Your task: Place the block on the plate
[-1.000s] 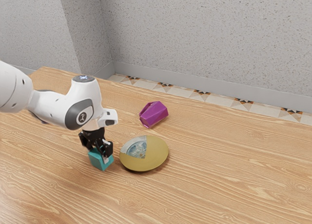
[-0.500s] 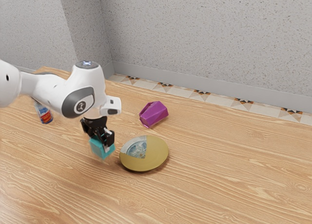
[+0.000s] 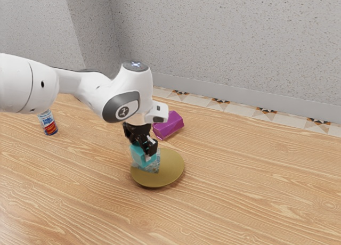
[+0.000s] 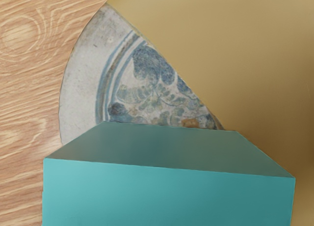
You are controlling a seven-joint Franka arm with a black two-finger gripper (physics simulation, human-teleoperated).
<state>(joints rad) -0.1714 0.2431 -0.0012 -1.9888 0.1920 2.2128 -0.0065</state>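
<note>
Because the black gripper [image 3: 143, 150] was clamped on the teal block [image 3: 143, 157], the block's handling mattered most. It hung beneath the hand over the patterned wedge [image 4: 152, 83] of the plate [image 3: 169, 171]; whether its lower edge touched the plate, I could not tell. Its flat faces and crisp edges suggested something stiff, probably light, and unlikely to dent under a firm squeeze. The smooth sides might have slipped if pinched off-centre, so the best hold seemed to be on two opposite upright faces, high enough to keep the fingertips clear of the plate. I judged that the carry was nearly done, with a little more travel towards the plate's middle and a gentle lowering called for before letting go. The plate looked shallow and rigid, perhaps brittle; a block set near its rim could have tipped it.

Beyond the plate, a purple faceted cup [image 3: 169, 127] lay on its side on the wooden table [image 3: 240, 194], its contents hidden from me. Farther off, towards the exterior view's left, a small labelled bottle [image 3: 49, 125] stood upright, and I could not tell whether it was full.
</note>
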